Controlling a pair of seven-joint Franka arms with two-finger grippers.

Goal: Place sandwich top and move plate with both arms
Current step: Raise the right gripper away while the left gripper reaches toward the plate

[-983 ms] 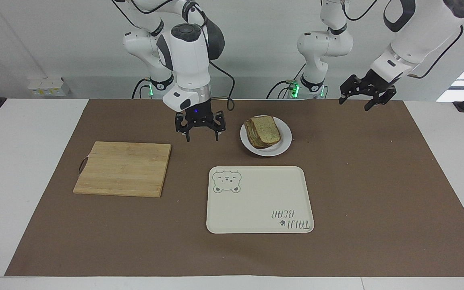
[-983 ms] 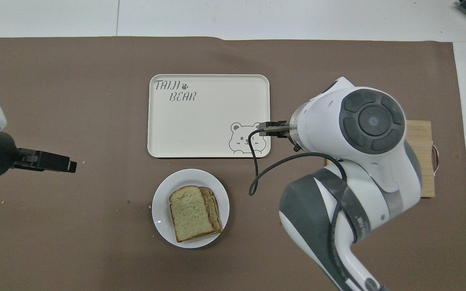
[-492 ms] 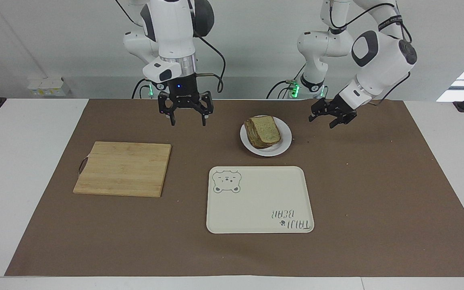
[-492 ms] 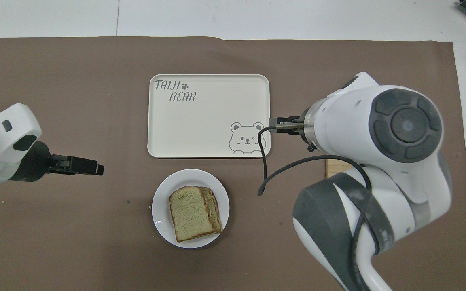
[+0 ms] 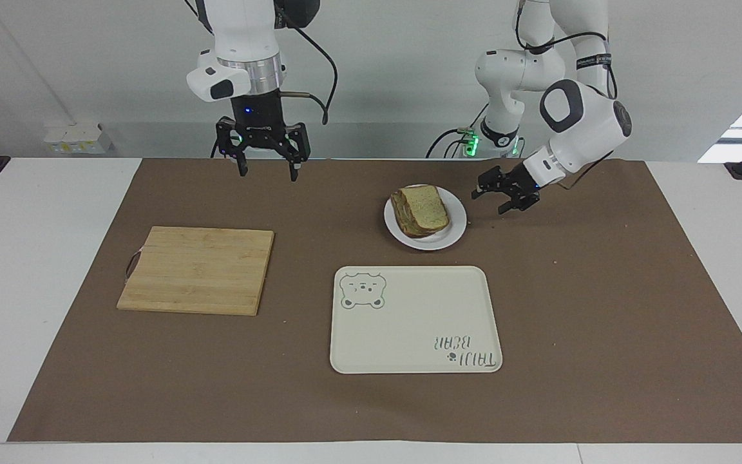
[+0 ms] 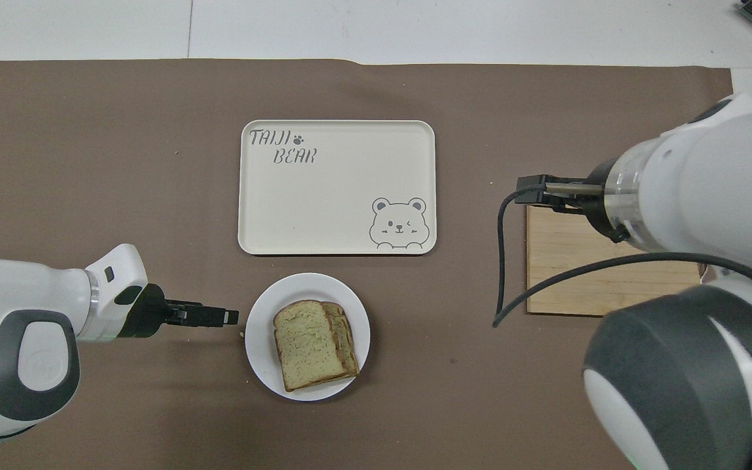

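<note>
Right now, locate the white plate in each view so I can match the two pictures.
Facing view: the plate sits just above centre, directly above the bear tray, with the left gripper close beside it.
Overhead view: the plate sits below centre, directly below the tray.
Shared landmark: the tray's bear drawing, at the corner toward the wooden board.

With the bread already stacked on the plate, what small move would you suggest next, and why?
Probably ease the open left gripper in to the plate rim: it sits low beside the plate without touching, the sandwich top is already placed, and the right gripper is raised, away from the plate.
</note>
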